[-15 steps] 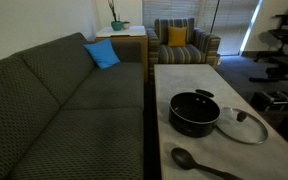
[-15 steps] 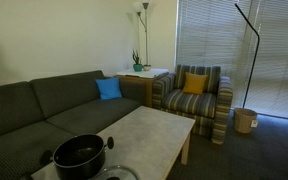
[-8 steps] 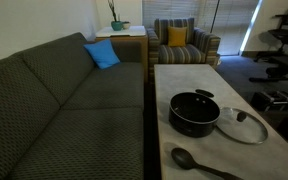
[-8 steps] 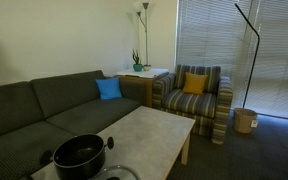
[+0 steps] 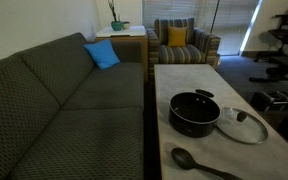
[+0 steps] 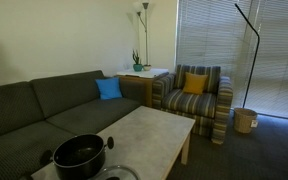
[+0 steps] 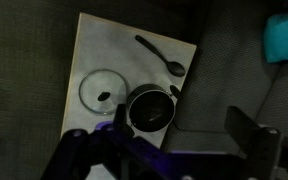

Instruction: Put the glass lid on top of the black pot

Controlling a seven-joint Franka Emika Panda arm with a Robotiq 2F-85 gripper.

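The black pot [image 5: 194, 112] stands on the pale coffee table [image 5: 184, 80], its inside dark and bare. The glass lid [image 5: 242, 125] lies flat on the table right beside the pot, knob up. In an exterior view the pot [image 6: 80, 155] is at the near table corner and only the lid's rim [image 6: 119, 174] shows at the bottom edge. The wrist view looks down from high up on the lid [image 7: 104, 90] and the pot [image 7: 151, 108]. My gripper [image 7: 184, 135] hangs open far above them, holding nothing. The arm shows in neither exterior view.
A black long-handled spoon [image 5: 199, 162] lies near the table's front edge. A dark sofa [image 5: 64, 110] with a blue cushion [image 5: 102, 54] runs along the table. A striped armchair [image 6: 196, 95], side table with a plant [image 6: 137, 70], floor lamp and bin [image 6: 245, 120] stand beyond.
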